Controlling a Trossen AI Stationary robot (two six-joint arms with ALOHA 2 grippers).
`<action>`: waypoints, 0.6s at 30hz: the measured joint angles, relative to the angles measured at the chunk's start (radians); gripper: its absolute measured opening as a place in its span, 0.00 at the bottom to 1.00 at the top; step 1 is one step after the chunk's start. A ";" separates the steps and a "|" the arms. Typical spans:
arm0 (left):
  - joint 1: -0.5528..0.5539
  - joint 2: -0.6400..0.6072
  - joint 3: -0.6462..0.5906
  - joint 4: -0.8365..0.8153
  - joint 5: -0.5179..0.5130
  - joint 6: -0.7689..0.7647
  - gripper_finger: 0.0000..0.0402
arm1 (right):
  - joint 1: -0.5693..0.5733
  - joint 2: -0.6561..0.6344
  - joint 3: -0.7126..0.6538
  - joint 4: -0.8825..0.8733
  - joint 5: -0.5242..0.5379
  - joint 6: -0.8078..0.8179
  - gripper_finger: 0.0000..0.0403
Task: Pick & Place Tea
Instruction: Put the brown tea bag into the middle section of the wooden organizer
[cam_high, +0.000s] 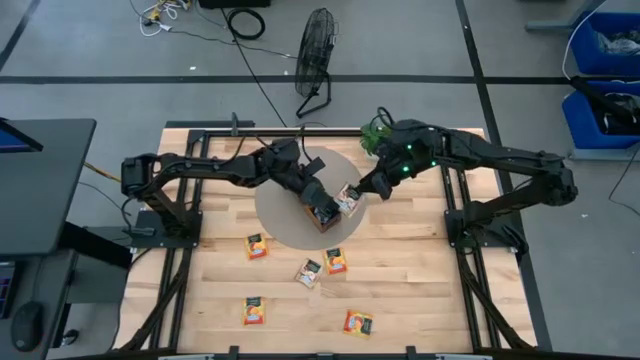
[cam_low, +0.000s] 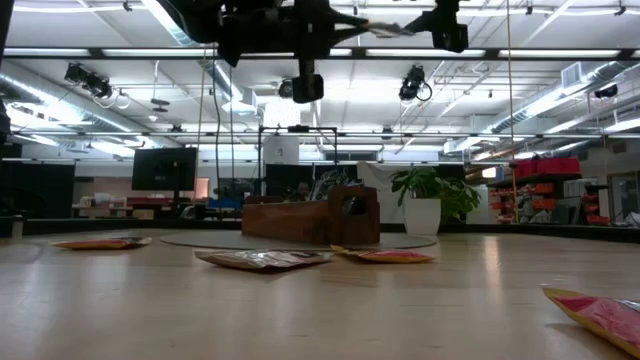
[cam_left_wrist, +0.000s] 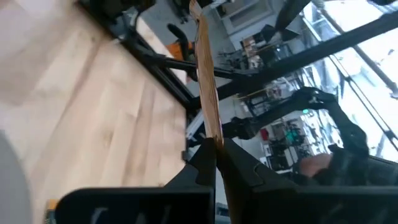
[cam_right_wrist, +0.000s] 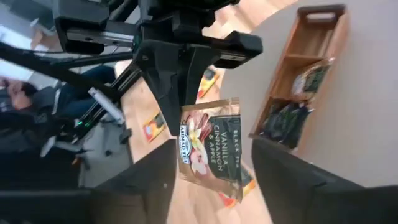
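Note:
My left gripper (cam_high: 325, 208) is above the brown wooden tray (cam_right_wrist: 311, 56) on the grey round mat and is shut on a pale beige tea sachet (cam_right_wrist: 208, 149) with a dark band. My right gripper (cam_high: 358, 190) is open right beside it. Its two fingers (cam_right_wrist: 143, 186) stand on either side of the sachet with a gap on each side. The tray stands on the mat and has dark teal sachets (cam_right_wrist: 286, 121) lying in its compartments. Several orange-yellow sachets (cam_high: 257, 246) lie flat on the wood nearer the table's near edge. My left gripper (cam_left_wrist: 214, 146) pinches the sachet between its two fingers at one edge (cam_right_wrist: 186, 118), near a corner. The sachet (cam_left_wrist: 206, 81) sticks straight out beyond the fingertips, toward my right gripper. It is lifted clear, high above the tray and the table.
The grey round mat (cam_high: 285, 205) lies at the table's middle. A small green plant (cam_high: 378, 130) stands at the far edge behind my right arm. Loose sachets (cam_low: 265, 259) lie on the near half of the table. Black frame rails run along both sides.

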 joint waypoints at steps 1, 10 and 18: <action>-0.005 -0.001 0.000 0.008 0.000 -0.001 0.02 | -0.003 0.004 0.000 0.001 -0.016 0.000 0.56; -0.020 -0.001 0.000 0.011 0.007 -0.007 0.02 | -0.007 0.055 0.000 0.019 -0.113 0.018 0.65; -0.019 -0.001 0.000 0.011 0.015 -0.002 0.02 | -0.007 0.068 0.000 0.032 -0.169 0.018 0.49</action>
